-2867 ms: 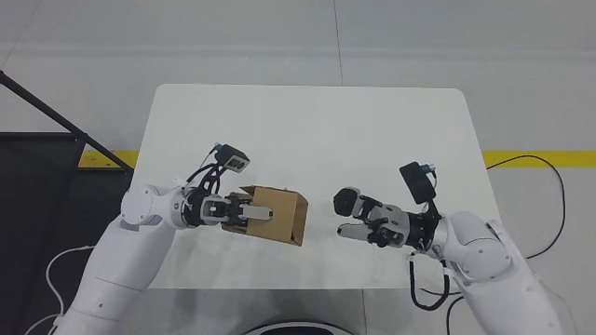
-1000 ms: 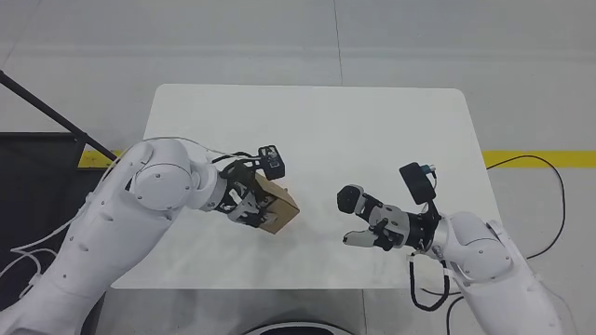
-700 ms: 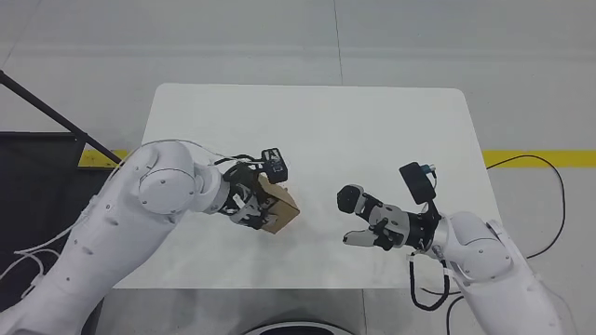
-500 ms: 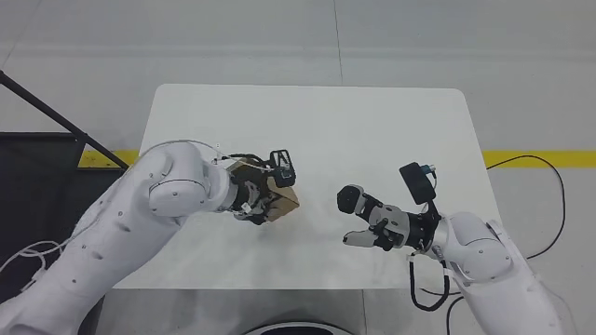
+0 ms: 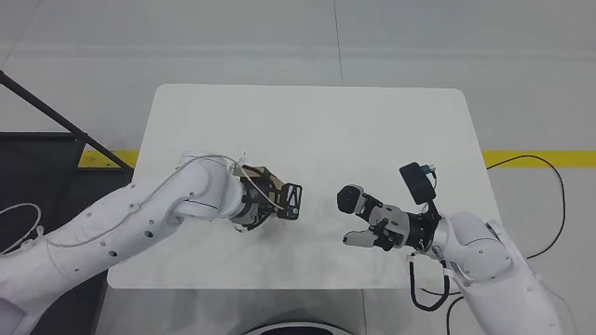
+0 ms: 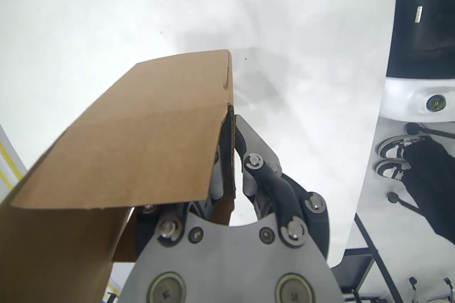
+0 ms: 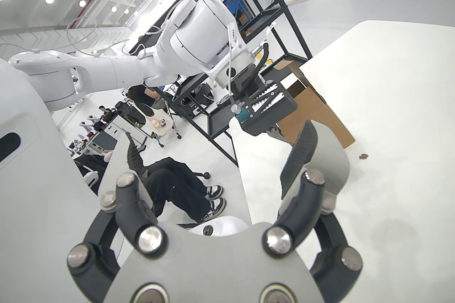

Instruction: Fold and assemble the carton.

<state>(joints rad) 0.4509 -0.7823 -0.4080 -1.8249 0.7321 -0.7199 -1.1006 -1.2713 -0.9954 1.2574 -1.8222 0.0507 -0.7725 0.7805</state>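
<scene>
The carton (image 6: 142,134) is left of the middle of the worktop (image 5: 372,130), with one wall pinched tight in my left claw (image 6: 230,144). It looks opened into a tube, but the end flaps seem unfolded, so I judge that closing remains. My right claw (image 7: 220,141) hangs wide open and empty, nearer the front edge.
</scene>
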